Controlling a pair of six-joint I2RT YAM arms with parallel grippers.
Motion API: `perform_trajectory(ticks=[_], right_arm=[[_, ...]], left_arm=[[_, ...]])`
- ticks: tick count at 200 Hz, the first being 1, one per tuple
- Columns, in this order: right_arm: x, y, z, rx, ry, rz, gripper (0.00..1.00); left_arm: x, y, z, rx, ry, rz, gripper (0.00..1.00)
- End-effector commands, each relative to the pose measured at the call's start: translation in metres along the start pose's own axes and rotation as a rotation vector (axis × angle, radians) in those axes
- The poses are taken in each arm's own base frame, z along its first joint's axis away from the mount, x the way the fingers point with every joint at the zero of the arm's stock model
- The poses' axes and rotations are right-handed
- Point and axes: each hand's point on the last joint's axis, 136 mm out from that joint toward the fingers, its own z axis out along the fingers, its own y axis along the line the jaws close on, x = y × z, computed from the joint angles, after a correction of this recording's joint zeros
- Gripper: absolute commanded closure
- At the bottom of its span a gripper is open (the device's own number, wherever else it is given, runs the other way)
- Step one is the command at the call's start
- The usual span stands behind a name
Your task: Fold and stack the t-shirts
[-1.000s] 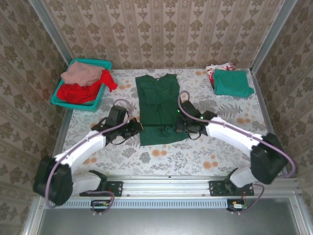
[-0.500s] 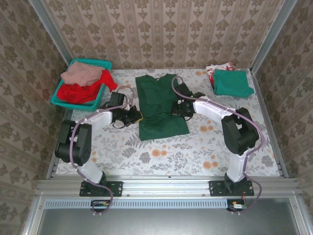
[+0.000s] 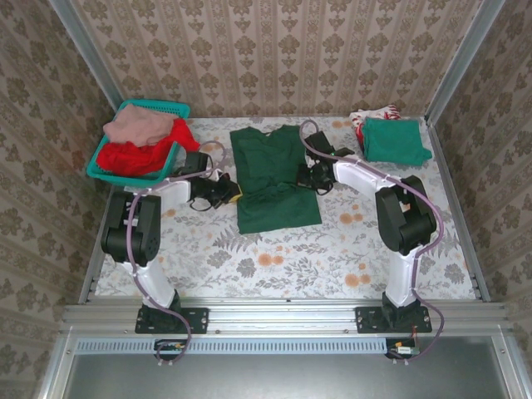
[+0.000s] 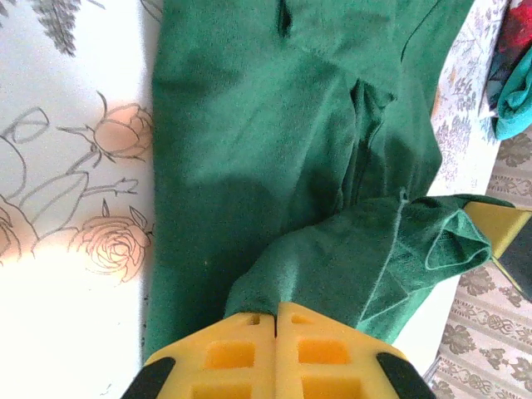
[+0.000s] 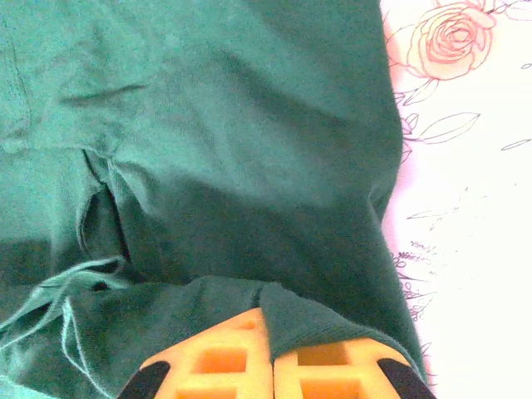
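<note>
dk green tee [image 3: 270, 179] plain, L gripper [image 4: 275, 314] + R gripper [image 5: 268, 322] pinching its cloth

place: robot lab cell | cues: aluminium frame [image 3: 283, 310], wallpapered panels [image 3: 283, 50]

1. No legible text, brand, number or sign in any view.
2. The dark green t-shirt [image 3: 266, 158] is plain cloth with no readable print or tag.
3. The tablecloth [image 3: 332, 266] and wallpaper [image 3: 274, 50] carry floral patterns, no lettering.
</note>
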Motion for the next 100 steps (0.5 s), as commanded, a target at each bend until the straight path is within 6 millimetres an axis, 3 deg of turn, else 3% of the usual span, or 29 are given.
perform_trajectory(ticks=[1, 24, 51, 59, 77, 100], right_arm=[[-0.005, 0.001, -0.008, -0.019, -0.014, -0.017, 0.94], [-0.014, 0.004, -0.001, -0.027, -0.014, -0.014, 0.94], [-0.020, -0.005, 0.020, 0.019, 0.010, -0.010, 0.89], [-0.019, -0.009, 0.023, 0.036, 0.029, -0.008, 0.82], [-0.025, -0.013, 0.021, 0.058, 0.027, -0.013, 0.74], [-0.040, -0.018, 0.001, 0.088, -0.017, -0.021, 0.61]], left_arm=[[-0.008, -0.012, -0.005, 0.036, -0.010, 0.039, 1.00], [-0.016, -0.007, 0.005, 0.047, -0.010, 0.023, 1.00], [-0.025, 0.013, 0.022, 0.014, 0.014, -0.018, 1.00], [-0.027, 0.019, 0.024, 0.000, 0.016, -0.029, 0.88], [-0.033, 0.022, 0.020, -0.026, -0.004, -0.024, 0.83], [-0.037, 0.011, 0.004, -0.042, -0.027, 0.007, 0.70]])
